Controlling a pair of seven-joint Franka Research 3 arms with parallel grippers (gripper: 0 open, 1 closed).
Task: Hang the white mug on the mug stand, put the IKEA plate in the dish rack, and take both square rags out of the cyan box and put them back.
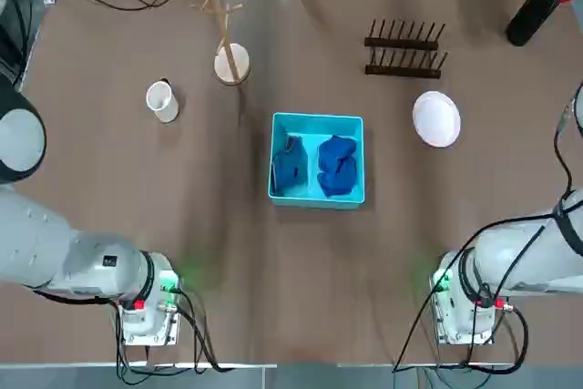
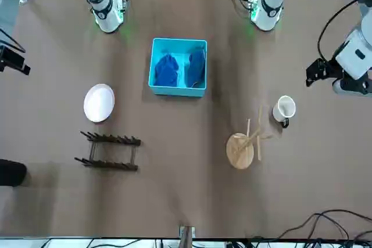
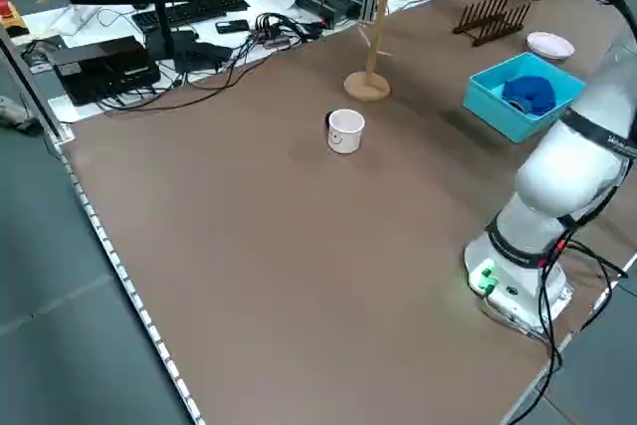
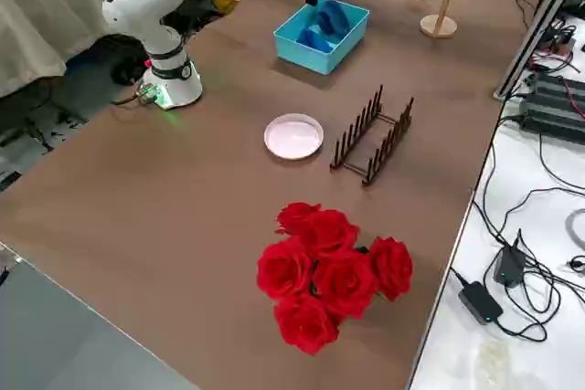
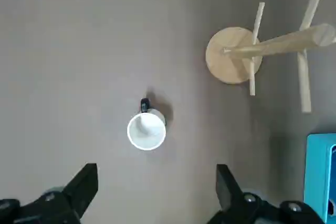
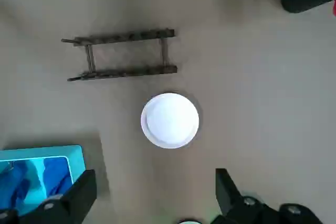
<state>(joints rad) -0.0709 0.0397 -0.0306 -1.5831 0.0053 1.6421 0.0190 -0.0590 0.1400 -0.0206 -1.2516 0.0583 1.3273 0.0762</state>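
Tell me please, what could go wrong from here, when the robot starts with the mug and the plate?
The mug stands loose beside the stand, so a careless approach by the left gripper might knock it over or hit the thin pegs.

The plate lies flat on the table, so the right gripper's fingers may struggle to get under its rim.

The two blue rags lie crumpled in the box; fingers could catch its wall.
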